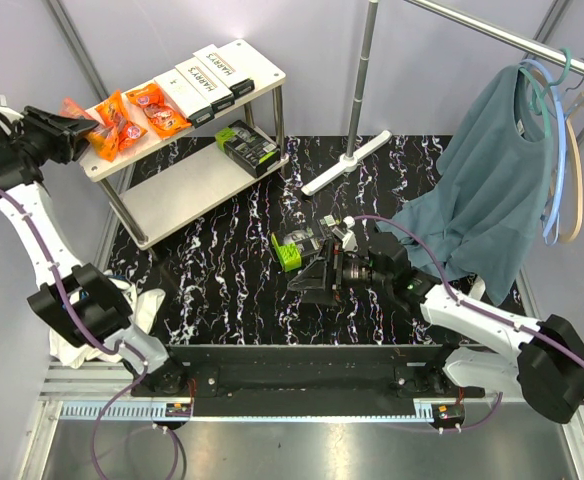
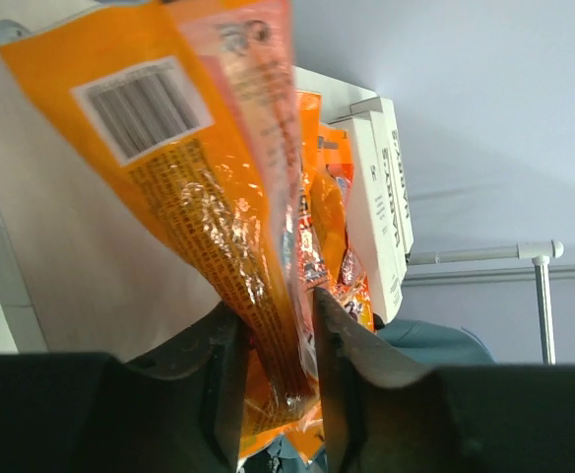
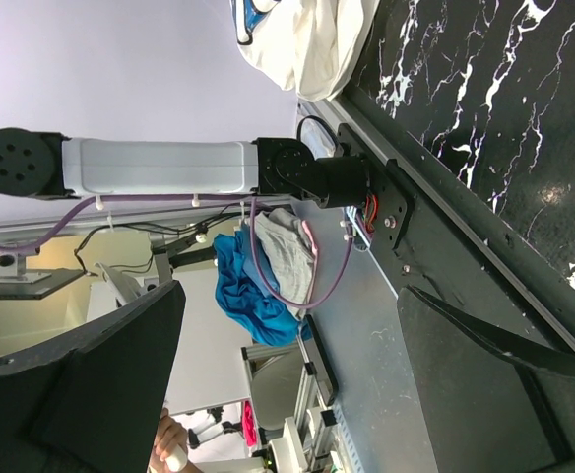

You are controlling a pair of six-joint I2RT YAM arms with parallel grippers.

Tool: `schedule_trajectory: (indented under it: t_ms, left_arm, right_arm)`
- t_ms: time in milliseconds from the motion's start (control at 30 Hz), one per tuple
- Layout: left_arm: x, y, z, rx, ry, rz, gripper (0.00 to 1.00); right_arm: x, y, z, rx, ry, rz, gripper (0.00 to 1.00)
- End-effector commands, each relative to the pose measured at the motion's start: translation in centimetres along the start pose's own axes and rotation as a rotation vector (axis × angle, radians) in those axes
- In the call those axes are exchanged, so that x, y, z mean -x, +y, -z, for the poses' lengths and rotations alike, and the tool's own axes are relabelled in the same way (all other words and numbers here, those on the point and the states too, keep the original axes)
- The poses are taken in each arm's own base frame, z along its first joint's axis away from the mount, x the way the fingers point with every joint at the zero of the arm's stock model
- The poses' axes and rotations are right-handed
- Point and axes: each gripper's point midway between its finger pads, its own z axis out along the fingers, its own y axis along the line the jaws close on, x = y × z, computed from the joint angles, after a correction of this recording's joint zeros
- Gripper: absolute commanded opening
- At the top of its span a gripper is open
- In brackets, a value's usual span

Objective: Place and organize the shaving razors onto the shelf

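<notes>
Fingers (image 2: 219, 379) of the left gripper (image 2: 273, 330) clamp an orange crinkly plastic packet (image 2: 199, 168) by its slick edge, upper left; it may slip past the white two-level shelf (image 1: 257, 58). Right gripper (image 3: 287, 374) gapes, empty.

left arm (image 1: 34, 235) raised | left claw (image 2: 273, 340) clamped on orange packet (image 2: 194, 187) | right arm (image 1: 472, 315) low | right claw (image 3: 287, 394) wide open

"HARRY'S" is printed in black capitals on the white boxes (image 1: 204, 75) lying on the top board of the shelf (image 1: 269, 70). In the left wrist view the lettering on their sides is only partly legible. The orange packet (image 2: 199, 197) carries a white barcode label (image 2: 140, 106). Its fine print is too blurred to read.
</notes>
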Motion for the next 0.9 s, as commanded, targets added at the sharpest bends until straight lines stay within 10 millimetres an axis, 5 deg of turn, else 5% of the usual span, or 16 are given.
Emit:
schedule_trajectory:
  t_ms: [0,167,367,567,867]
  left_arm:
    - [0.4,-1.5,-0.3,-0.036,-0.005,-0.055,0.36]
    - [0.4,-0.9,-0.8,-0.027,0.002,-0.046,0.41]
    - [0.1,-1.5,-0.4,-0.024,-0.007,-0.049,0.80]
    - [0.3,-2.3,0.3,-0.014,-0.035,-0.074,0.99]
    - [-0.1,-3.3,2.0,0.044,-0.082,-0.137,0.99]
  right_arm:
    - [0.0,1.7,0.4,0.061,-0.011,0.036,1.00]
    - [0.0,1.8,0.5,0.067,-0.011,0.034,0.99]
    - [0.0,1.8,0.5,0.076,-0.015,0.037,1.00]
    - [-0.2,1.7,0.6,0.081,-0.017,0.033,1.00]
    - [-0.2,1.8,0.8,0.094,-0.027,0.033,1.00]
